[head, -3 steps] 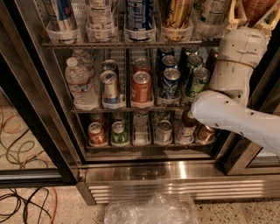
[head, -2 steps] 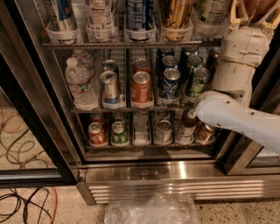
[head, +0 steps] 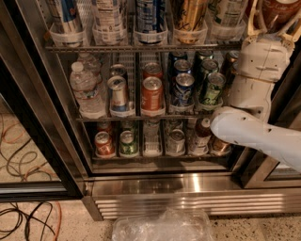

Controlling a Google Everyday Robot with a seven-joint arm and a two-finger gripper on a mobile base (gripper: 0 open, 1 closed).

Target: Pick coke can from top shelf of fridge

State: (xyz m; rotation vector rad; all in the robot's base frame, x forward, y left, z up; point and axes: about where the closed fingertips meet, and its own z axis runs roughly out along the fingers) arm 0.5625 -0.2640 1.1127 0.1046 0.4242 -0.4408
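Observation:
The fridge [head: 197,186] stands open, with wire racks of drinks. Its top shelf [head: 141,48] carries tall cans and bottles in translucent white cups. At the top right, in front of the shelf's right end, a dark red coke can [head: 281,8] shows only at its lower part. My gripper [head: 274,21] is shut on it, with a beige finger on each side of the can. The white wrist and forearm [head: 256,80] run down from it to the elbow [head: 235,129] in front of the lower racks.
The middle rack holds a water bottle [head: 84,89], an orange-red can [head: 151,94] and blue and green cans. Smaller cans stand on the bottom rack [head: 155,155]. A black door frame [head: 33,136] is at left, cables [head: 28,221] lie on the floor, and a clear plastic bag [head: 162,226] lies below.
The arm's elbow has edged slightly right and down. The gripper stays at the top right with the can between its fingers.

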